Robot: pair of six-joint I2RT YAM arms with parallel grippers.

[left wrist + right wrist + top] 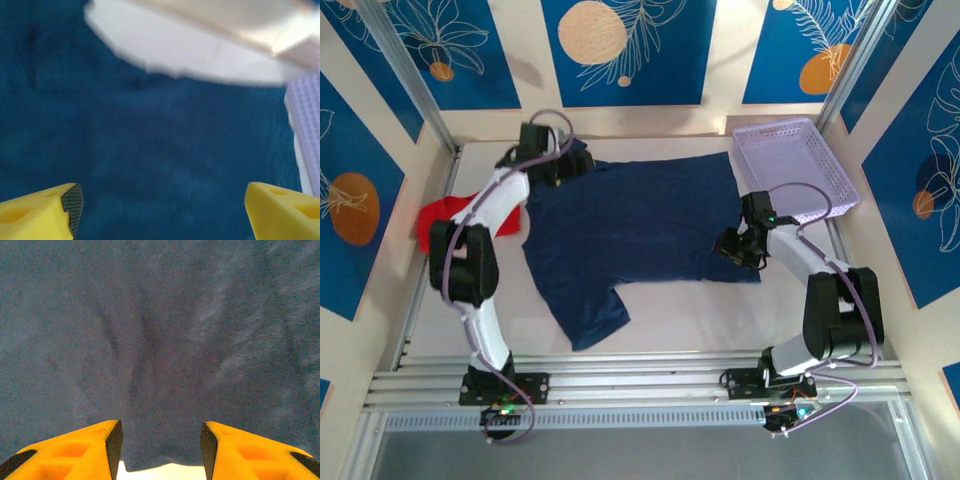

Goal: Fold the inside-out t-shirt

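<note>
Shirt status: navy t-shirt (640,220) lies spread flat beneath both tools. Your left gripper (160,212) gapes wide and empty above the cloth. Your right gripper (160,450) stands parted, empty, straddling the hem (160,460). Bite too shallow there and you'll likely pinch one layer and drag wrinkles.

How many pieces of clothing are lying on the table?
2. The dark navy blue cloth t-shirt lies spread across the middle of the white table. The bright red cloth garment pokes out at the left side, partly hidden.
</note>
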